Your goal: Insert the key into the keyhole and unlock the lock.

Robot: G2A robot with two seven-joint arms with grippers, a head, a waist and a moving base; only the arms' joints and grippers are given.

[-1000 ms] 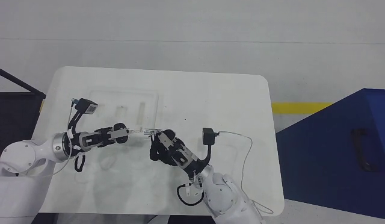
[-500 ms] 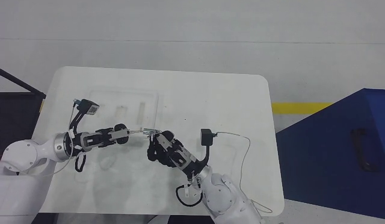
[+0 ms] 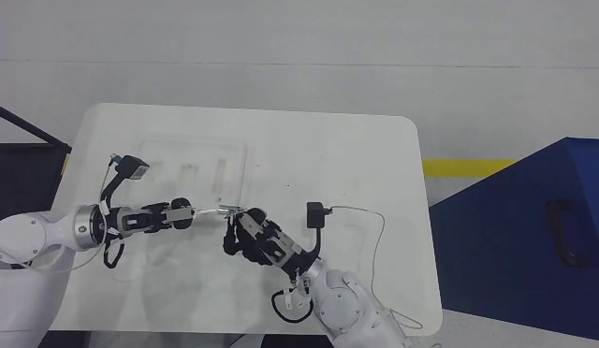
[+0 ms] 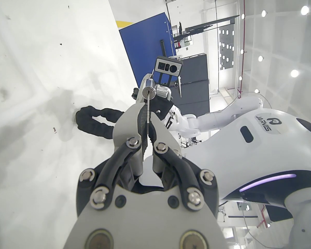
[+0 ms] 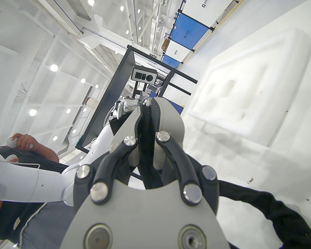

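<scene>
Key (image 4: 147, 116) and keyhole (image 4: 148, 93) are the whole matter from the left wrist. The blade runs straight out from the left fingers (image 4: 127, 124), which are clamped flat on it, and its tip meets the slot in the silver face of the lock (image 4: 159, 91). Whether it has gone in or only touches, I cannot tell. Blade and barrel look in line, so I judge the next push goes along the blade, with a twist to follow. The lock's black cable (image 4: 93, 120) loops down toward the worktop (image 4: 41, 40).

From the right wrist, the right fingers (image 5: 168, 123) are shut on the lock's black body just behind its silver head, holding it off the worktop. A white foam tray (image 5: 248, 91) lies beyond, well apart.

From above, the two arms meet tip to tip near the worktop's front middle, the left one from the side and the right one from the near edge. The key bridges the gap between them. The tray sits behind. Past the worktop are grey floor (image 3: 281, 21), a yellow line (image 3: 468, 167) and a blue panel (image 3: 533, 236).
</scene>
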